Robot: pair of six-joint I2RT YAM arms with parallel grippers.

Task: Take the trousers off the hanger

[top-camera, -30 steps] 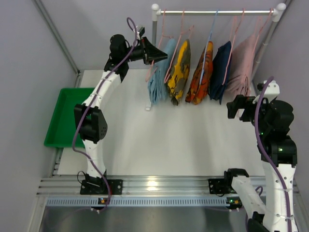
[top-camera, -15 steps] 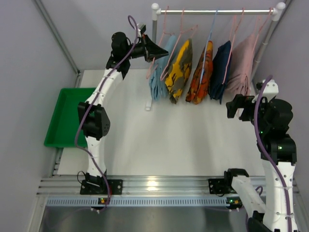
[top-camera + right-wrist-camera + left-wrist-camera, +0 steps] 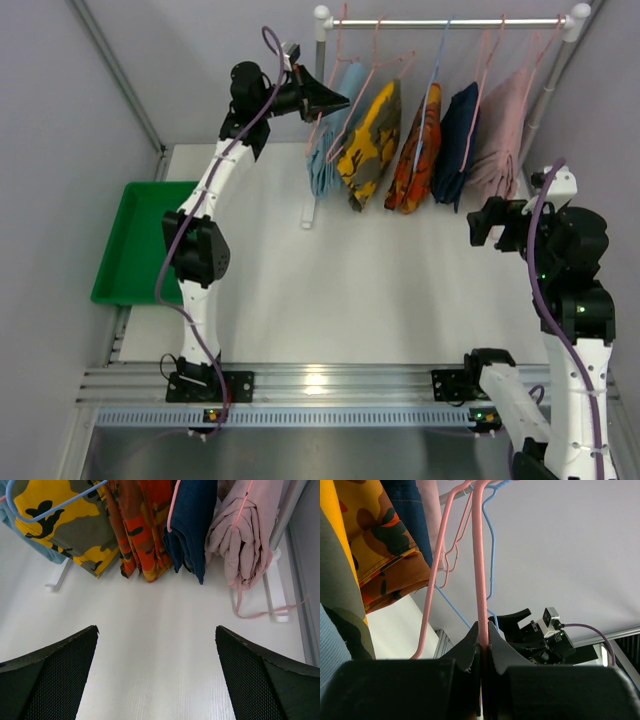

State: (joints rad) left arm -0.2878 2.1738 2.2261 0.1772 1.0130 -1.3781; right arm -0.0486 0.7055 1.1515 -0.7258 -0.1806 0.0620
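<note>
Left end effector [image 3: 482, 630] is clamped on a thin pink wire hanger [image 3: 480, 555] beside the folded light blue cloth trousers [image 3: 322, 170] — right end effector [image 3: 156, 630] gapes wide, holding nothing.

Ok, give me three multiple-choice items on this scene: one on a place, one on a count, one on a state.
1. Where is the green bin?
A. left of the table
B. under the rail
C. by the right arm

2. How many garments hang on the rail?
A. three
B. five
C. seven

3. The left gripper is:
A. open
B. shut on a pink hanger
C. shut on a sleeve

Key:
1 A, the top view shows the bin beside the table's left edge.
2 B, five folded pieces hang side by side.
3 B, the left wrist view shows its fingers pinched on the pink wire.
</note>
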